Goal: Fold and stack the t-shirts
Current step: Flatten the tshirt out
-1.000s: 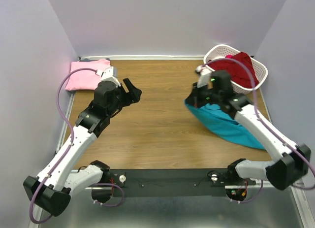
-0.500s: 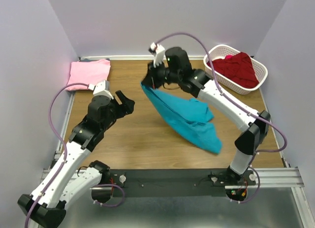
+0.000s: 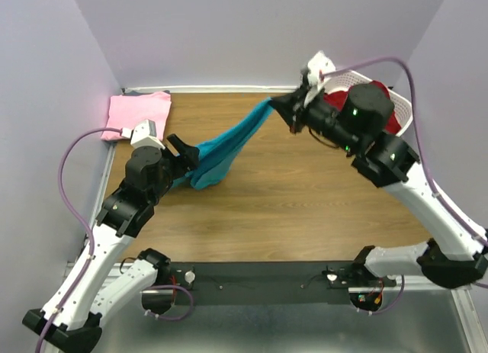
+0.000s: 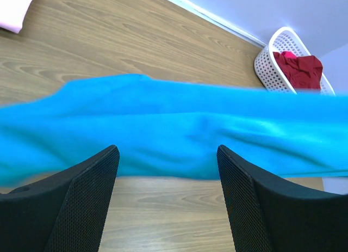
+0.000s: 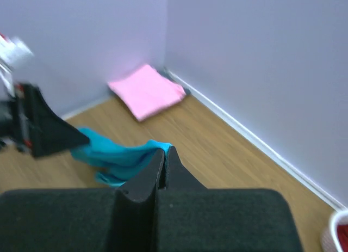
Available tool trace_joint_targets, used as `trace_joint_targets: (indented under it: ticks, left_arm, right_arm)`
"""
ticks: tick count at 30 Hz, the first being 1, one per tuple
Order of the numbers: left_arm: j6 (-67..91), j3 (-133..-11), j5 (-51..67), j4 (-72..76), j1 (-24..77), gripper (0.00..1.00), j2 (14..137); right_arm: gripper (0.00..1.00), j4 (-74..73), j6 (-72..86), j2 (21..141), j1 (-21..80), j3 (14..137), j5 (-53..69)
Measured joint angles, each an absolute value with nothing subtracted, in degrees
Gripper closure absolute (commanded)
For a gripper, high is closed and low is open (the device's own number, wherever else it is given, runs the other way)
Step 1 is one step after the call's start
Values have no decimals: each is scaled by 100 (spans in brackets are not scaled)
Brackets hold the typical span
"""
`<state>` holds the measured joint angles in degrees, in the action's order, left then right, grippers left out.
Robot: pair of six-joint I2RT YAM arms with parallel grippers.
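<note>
The teal t-shirt hangs stretched in the air across the table's middle. My right gripper is shut on its upper end; its fingertips pinch the cloth in the right wrist view. The shirt's lower end bunches at my left gripper. In the left wrist view the teal cloth spans just beyond my open, empty left gripper. The light pink t-shirt lies folded in the far left corner, also in the right wrist view. The dark red t-shirt lies in the basket.
A white slotted basket stands at the far right corner, also in the left wrist view. Lilac walls close the table on three sides. A black rail runs along the near edge.
My right gripper swung the teal shirt from the right side to the centre, then back up toward the far right, stretching it. My left gripper shifted slightly, staying at about the same height.
</note>
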<state>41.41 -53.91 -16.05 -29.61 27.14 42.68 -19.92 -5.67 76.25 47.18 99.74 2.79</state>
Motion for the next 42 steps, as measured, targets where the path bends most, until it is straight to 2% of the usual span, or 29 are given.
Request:
trace_joint_targets:
  ticks: [7, 11, 14, 19, 25, 30, 42]
  left_arm:
    - [4300, -5052, -1662, -2991, 2714, 21, 4187]
    - [4604, -4683, -1767, -3017, 2714, 21, 4209]
    - [4803, -4473, -1839, -3015, 2714, 21, 4342]
    - [4956, -4261, -1892, -2965, 2475, 20, 4941]
    - [5048, -3986, -1844, -2755, 1756, 21, 5743]
    - [5321, -3422, -1562, -2582, 1505, 32, 5894]
    - [5992, -2827, -1319, -2585, 1496, 34, 5730]
  right_arm:
    - [99, -2036, -1031, 6012, 4718, 6119, -1070]
    - [99, -2338, -534, 5540, 4713, 4692, -1752]
    - [99, -2366, -8, 5043, 4705, 4268, -2176]
    - [99, -2279, 556, 4783, 4633, 4185, -2853]
    - [99, -2239, 847, 5601, 4362, 4217, -3048]
    - [99, -2268, 978, 6101, 3979, 4510, -2958]
    - [99, -1887, 1007, 7000, 3153, 5164, -2084]
